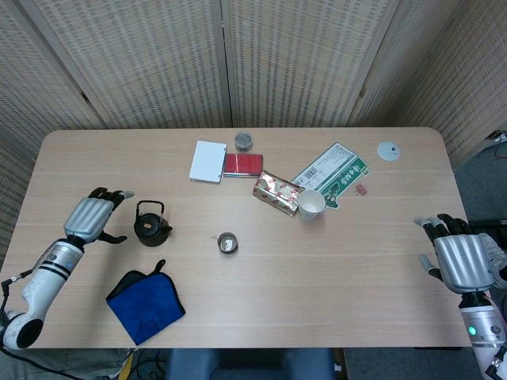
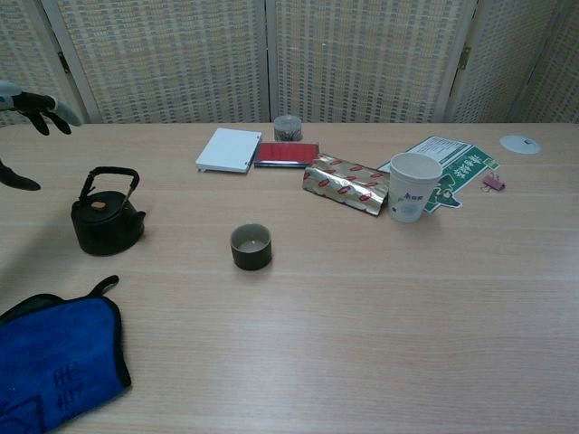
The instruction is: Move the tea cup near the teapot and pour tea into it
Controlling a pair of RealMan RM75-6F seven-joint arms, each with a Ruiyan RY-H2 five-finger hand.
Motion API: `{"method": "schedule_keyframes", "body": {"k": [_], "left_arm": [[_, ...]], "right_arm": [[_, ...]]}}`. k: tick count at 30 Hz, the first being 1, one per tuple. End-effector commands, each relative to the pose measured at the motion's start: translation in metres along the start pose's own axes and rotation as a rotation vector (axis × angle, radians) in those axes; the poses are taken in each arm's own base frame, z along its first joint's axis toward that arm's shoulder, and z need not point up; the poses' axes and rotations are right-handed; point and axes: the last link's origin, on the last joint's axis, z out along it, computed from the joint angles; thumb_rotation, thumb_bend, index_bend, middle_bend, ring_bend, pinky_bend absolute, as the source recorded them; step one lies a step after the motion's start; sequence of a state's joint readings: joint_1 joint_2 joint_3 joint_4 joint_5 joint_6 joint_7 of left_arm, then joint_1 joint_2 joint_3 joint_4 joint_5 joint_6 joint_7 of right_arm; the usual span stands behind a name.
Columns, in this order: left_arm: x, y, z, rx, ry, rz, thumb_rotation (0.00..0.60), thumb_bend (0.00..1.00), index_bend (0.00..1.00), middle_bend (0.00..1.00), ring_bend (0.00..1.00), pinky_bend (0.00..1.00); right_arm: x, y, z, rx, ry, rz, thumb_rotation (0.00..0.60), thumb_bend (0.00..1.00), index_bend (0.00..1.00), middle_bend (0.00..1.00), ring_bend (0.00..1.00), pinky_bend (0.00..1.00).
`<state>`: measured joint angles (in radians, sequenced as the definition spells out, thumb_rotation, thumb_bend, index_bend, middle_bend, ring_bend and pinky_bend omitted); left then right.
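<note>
Seen from above, a light wooden table (image 1: 253,309) fills most of the frame, backed by pale woven screens. At the left edge, the robot's left hand (image 1: 93,218), silver with black fingers, hovers with its fingers spread and holds nothing; it sits just left of a small black cast-iron teapot (image 1: 150,225) with an upright loop handle, without touching it. In the chest view only the black fingertips of this hand show, at the upper left. Below the teapot, in the lower left of the frame, lies a crumpled blue cloth with black trim (image 1: 144,302).

Right of the teapot, near the centre of the table and well apart from it, stands the small dark round tea cup (image 1: 227,243), upright, its pale inside showing.

Along the upper middle of the frame sit a flat white box (image 1: 207,161), a flat red packet (image 1: 243,164) touching its right side, and a small round grey tin (image 1: 243,142) behind them. Further right lie a shiny gold and red foil packet (image 1: 276,193), a white paper cup (image 1: 310,205) standing upright beside it, and a green and white printed carton (image 1: 333,169) lying flat behind the cup. A small white disc (image 1: 388,150) rests near the upper right corner of the table.

At the lower right edge of the frame, the right hand (image 1: 458,259) hovers over the table's edge, fingers apart and holding nothing.
</note>
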<state>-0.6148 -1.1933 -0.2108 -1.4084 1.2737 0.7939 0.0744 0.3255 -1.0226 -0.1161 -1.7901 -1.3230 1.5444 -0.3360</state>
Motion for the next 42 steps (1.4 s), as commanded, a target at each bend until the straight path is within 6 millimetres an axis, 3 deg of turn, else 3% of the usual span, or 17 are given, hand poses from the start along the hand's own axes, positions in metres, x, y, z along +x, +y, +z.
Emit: {"method": "schedule_keyframes", "body": {"k": [1, 4, 14, 28, 42], "left_arm": [[0.005, 0.003, 0.027, 0.017, -0.042, 0.021, 0.355, 0.15, 0.18, 0.19, 0.22, 0.08], [0.004, 0.005, 0.040, 0.033, -0.070, 0.015, 0.263, 0.15, 0.19, 0.19, 0.22, 0.07], [-0.010, 0.007, 0.070, 0.086, -0.157, 0.005, 0.125, 0.10, 0.26, 0.19, 0.22, 0.06], [-0.030, 0.017, 0.093, 0.122, -0.204, 0.003, 0.096, 0.09, 0.33, 0.20, 0.22, 0.05], [-0.032, 0.028, 0.090, 0.089, -0.208, -0.010, 0.073, 0.08, 0.41, 0.20, 0.22, 0.05]], "right_arm": [[0.001, 0.000, -0.001, -0.002, 0.001, -0.001, 0.600, 0.23, 0.28, 0.31, 0.20, 0.27], [0.002, 0.001, -0.001, -0.005, -0.001, -0.002, 0.600, 0.23, 0.28, 0.31, 0.20, 0.27], [0.003, 0.003, -0.003, -0.013, -0.004, 0.000, 0.600, 0.23, 0.28, 0.31, 0.20, 0.27], [0.002, 0.011, -0.005, -0.039, -0.012, 0.003, 0.600, 0.23, 0.29, 0.31, 0.20, 0.27], [0.000, 0.016, -0.004, -0.051, -0.013, 0.014, 0.600, 0.23, 0.29, 0.31, 0.20, 0.27]]}}
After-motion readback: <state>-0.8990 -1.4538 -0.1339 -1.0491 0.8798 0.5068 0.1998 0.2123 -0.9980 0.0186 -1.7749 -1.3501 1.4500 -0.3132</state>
